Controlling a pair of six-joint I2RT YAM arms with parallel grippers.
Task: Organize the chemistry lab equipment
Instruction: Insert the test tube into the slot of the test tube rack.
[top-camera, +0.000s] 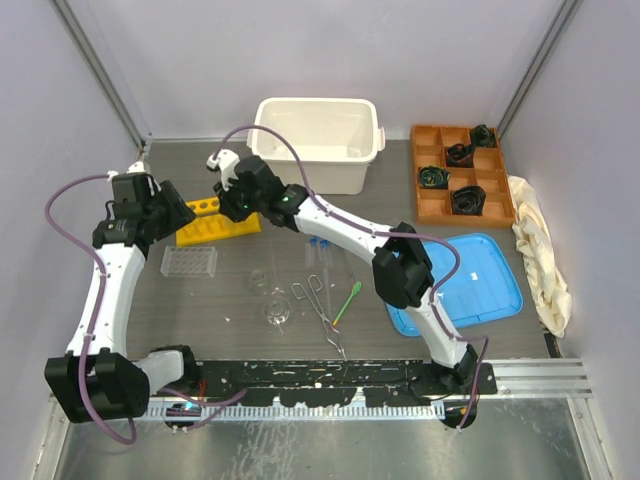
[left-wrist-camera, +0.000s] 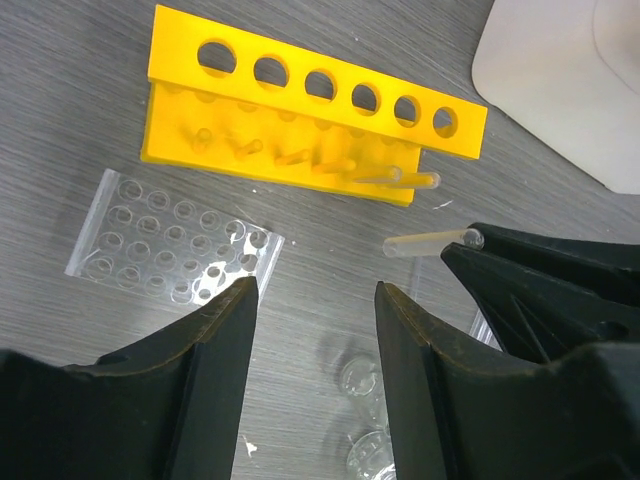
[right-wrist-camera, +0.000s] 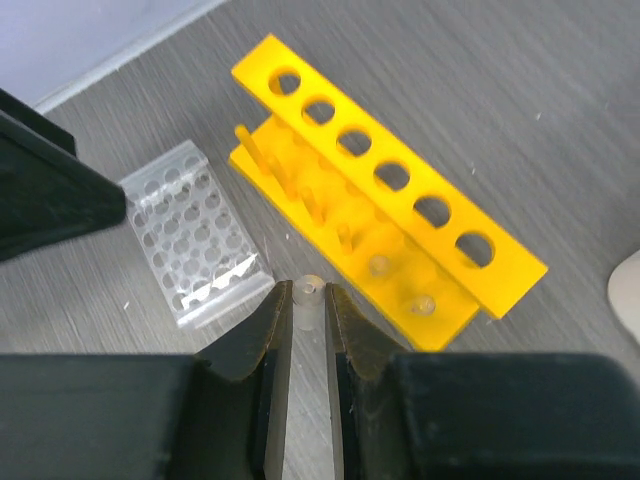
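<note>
Step in hand: racking — our right gripper (right-wrist-camera: 307, 294) clamps a test tube (right-wrist-camera: 308, 308) near the yellow rack (right-wrist-camera: 400, 195), left gripper (left-wrist-camera: 315, 290) parted, empty; next we must line it over a hole.

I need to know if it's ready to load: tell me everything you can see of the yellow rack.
The yellow rack looks like glossy bright plastic: a top bar with six round holes, all empty, above a base plate carrying short pegs. It stands upright on the grey table, close beside the clear plastic rack and apart from it, the white bin further off. Two clear test tubes sit on its pegs; no gripper is on it.
</note>
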